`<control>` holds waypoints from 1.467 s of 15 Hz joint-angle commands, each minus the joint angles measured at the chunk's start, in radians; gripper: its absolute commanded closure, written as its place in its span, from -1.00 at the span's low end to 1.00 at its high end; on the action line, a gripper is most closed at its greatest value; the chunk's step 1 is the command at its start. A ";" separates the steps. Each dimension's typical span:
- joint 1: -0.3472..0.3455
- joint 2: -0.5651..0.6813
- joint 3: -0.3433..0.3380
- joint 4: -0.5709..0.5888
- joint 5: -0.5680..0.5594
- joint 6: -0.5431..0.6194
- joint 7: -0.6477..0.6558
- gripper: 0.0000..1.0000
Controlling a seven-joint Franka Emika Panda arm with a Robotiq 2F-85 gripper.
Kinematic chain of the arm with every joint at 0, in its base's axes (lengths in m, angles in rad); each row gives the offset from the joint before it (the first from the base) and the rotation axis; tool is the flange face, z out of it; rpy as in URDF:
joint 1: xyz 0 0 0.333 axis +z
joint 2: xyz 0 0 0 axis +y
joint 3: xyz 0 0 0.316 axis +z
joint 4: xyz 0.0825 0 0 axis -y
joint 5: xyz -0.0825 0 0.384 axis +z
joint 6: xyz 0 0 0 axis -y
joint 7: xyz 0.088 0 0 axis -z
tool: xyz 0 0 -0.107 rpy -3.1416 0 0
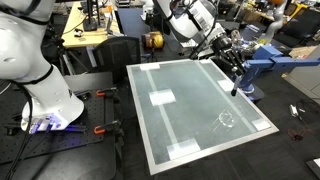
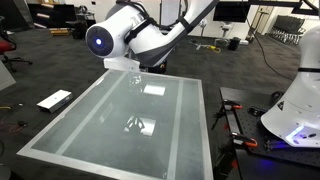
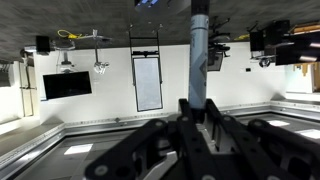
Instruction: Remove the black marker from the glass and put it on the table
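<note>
Here the gripper (image 3: 200,118) is closed on the black marker (image 3: 200,50): in the wrist view the two fingers (image 3: 178,125) press in from either side of its lower end, and the marker runs straight up the middle of the picture, well beyond the fingertips. In an exterior view the gripper (image 1: 235,68) hangs by the right edge of the table (image 1: 170,135), with the marker (image 1: 236,86) showing as a thin dark stick pointing down from it, its tip in the air and clear of the tabletop. The glass (image 1: 226,121) sits on the table nearer the camera than the gripper and apart from the marker, so clear that only its outline shows. In the other exterior view the gripper (image 2: 136,72) hovers over the far part of the table (image 2: 95,135), while the glass (image 2: 139,125) sits near the far edge of the top. There the marker is too small to make out.
</note>
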State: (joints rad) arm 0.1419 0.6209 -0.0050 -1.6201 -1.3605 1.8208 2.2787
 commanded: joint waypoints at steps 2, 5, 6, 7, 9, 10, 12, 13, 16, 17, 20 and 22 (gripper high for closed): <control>-0.004 -0.177 0.057 -0.163 0.009 0.043 -0.033 0.91; -0.032 -0.287 0.102 -0.268 0.050 0.161 -0.117 0.91; -0.038 -0.327 0.109 -0.308 0.067 0.205 -0.145 0.91; -0.042 -0.361 0.114 -0.342 0.089 0.252 -0.179 0.91; -0.054 -0.430 0.117 -0.415 0.138 0.353 -0.247 0.91; -0.059 -0.461 0.115 -0.448 0.172 0.402 -0.292 0.91; -0.072 -0.515 0.105 -0.511 0.247 0.507 -0.381 0.91; -0.079 -0.537 0.100 -0.541 0.293 0.560 -0.433 0.91; -0.093 -0.569 0.085 -0.606 0.459 0.675 -0.607 0.91; -0.096 -0.572 0.080 -0.622 0.519 0.700 -0.667 0.91; -0.078 -0.539 0.066 -0.597 0.567 0.686 -0.704 0.63; -0.080 -0.541 0.061 -0.610 0.619 0.699 -0.766 0.63</control>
State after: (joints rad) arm 0.0452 0.0810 0.0717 -2.2309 -0.7461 2.5205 1.5168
